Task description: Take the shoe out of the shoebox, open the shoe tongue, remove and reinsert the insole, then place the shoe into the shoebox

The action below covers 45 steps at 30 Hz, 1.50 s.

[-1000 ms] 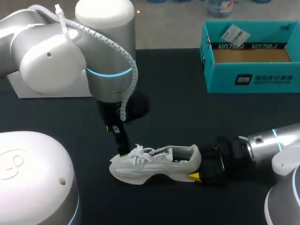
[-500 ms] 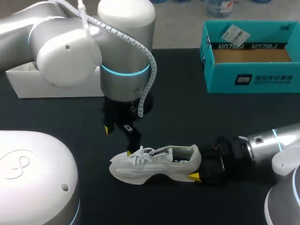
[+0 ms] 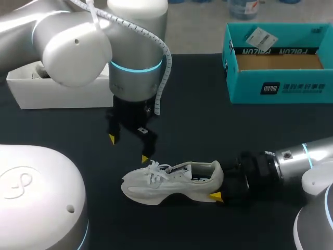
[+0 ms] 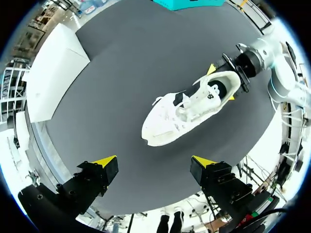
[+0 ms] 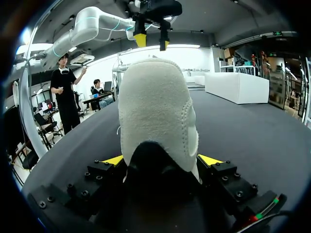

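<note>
- The shoe (image 3: 171,182) lies on its sole, well apart from the shoebox (image 3: 281,88), its toe pointing to my left.
- My right pincer (image 3: 221,182) clamps its heel (image 3: 216,172) from both sides.
- My left pincer (image 3: 128,148) hangs wide open and empty near the laces (image 3: 156,169), so it is the arm better placed to work there.

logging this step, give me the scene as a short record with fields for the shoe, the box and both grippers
shoe: white, on its sole on the table, outside the box
shoebox: teal, open, at the table's far right, no shoe inside
left gripper: open, above the table beside the laces, not touching the shoe
right gripper: fingers on both sides of the heel, shut on it
other: white box at the far left
</note>
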{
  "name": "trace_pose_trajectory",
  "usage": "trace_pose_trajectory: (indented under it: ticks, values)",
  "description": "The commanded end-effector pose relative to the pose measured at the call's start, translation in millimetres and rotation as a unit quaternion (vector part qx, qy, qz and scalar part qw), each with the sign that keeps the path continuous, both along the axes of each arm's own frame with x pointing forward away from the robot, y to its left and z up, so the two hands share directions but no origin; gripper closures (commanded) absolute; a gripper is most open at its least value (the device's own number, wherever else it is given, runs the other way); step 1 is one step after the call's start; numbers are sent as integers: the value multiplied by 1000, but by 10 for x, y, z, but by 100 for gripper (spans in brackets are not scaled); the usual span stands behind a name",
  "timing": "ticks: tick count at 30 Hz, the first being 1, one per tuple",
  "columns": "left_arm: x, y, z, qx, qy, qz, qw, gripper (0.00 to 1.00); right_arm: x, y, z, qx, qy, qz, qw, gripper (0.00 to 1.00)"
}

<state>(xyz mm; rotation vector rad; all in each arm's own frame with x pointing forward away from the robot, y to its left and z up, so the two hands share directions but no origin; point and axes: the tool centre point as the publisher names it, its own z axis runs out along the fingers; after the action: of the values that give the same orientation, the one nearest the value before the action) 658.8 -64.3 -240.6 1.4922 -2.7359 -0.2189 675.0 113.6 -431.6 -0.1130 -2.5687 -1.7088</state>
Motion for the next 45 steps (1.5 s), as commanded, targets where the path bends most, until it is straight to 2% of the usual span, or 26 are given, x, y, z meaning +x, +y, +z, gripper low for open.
trace_pose_trajectory:
  ticks: [1,8,11,22,34,45]
  values:
    - [-31,10,-46,-36,-6,166,985,0,-24,4,-16,-2,0,-1,1000,100]
    - [-167,-192,-92,-48,-28,249,967,0,-24,4,-16,-2,0,-1,1000,100]
    - [-251,-309,-101,-49,-37,254,965,0,-24,4,-16,-2,0,-1,1000,100]
    - [-343,-661,-199,-42,-46,231,971,0,-24,4,-16,-2,0,-1,1000,100]
    - [-343,-661,-199,-42,-46,231,971,0,-24,4,-16,-2,0,-1,1000,100]
    - [-227,-951,-354,-22,-73,264,961,0,-24,4,-16,-2,0,-1,1000,100]
